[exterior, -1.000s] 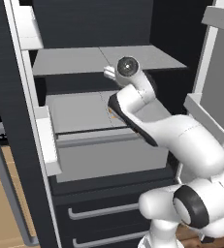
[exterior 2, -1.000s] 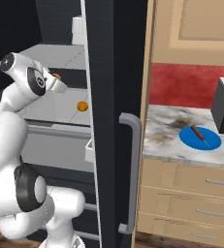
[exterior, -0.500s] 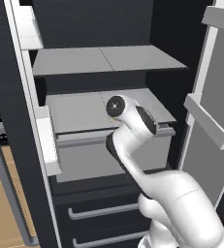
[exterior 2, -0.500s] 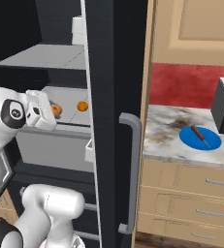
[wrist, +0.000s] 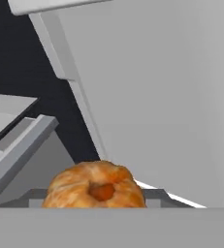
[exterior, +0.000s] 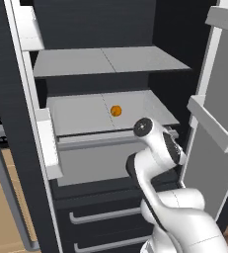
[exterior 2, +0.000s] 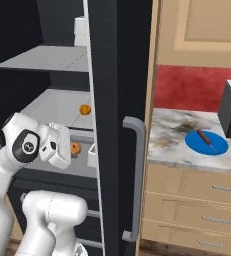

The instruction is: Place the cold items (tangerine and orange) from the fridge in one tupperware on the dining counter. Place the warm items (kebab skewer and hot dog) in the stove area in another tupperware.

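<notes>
The fingers [exterior 2: 73, 150] clasp the tangerine [wrist: 95, 186] beside the fridge shelf [exterior: 81, 116] holding an orange [exterior: 116, 110]

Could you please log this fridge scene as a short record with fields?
fridge: door open, shelves in view
on middle shelf: one orange fruit, lying free
at gripper: second orange fruit close before the hand camera; also seen at
gripper: low, at the shelf front; grip state unclear
counter at right: blue plate with a skewer
</notes>
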You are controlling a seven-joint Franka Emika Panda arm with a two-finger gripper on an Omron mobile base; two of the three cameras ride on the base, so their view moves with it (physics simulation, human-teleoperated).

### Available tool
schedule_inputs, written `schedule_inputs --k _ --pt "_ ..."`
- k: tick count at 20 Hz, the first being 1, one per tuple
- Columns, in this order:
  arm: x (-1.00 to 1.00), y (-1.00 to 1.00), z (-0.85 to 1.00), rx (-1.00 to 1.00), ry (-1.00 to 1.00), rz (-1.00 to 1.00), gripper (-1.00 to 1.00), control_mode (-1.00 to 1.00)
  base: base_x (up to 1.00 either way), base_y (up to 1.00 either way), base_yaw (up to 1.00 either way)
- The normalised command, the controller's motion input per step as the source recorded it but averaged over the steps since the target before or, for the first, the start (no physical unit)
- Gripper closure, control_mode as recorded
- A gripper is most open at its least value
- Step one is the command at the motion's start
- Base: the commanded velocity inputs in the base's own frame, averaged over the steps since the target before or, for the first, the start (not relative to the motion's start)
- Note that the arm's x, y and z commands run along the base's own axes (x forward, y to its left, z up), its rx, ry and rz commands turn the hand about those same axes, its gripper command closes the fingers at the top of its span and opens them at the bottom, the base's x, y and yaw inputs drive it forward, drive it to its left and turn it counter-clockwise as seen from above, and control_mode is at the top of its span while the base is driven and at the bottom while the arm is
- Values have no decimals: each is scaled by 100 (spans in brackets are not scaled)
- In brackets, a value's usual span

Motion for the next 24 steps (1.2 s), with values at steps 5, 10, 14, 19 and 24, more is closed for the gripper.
schedule_inputs --k 5,10,14,19,24 --pt "0 -4 -20 0 0 -10 100 -100 0 0 0" --pt "0 0 -8 0 0 -3 100 100 -17 0 -5" --pt "0 0 0 0 0 0 100 100 -36 26 -15" --pt "0 0 0 0 0 0 100 100 -45 56 -14" --pt "0 0 0 0 0 0 100 100 -78 43 -3"
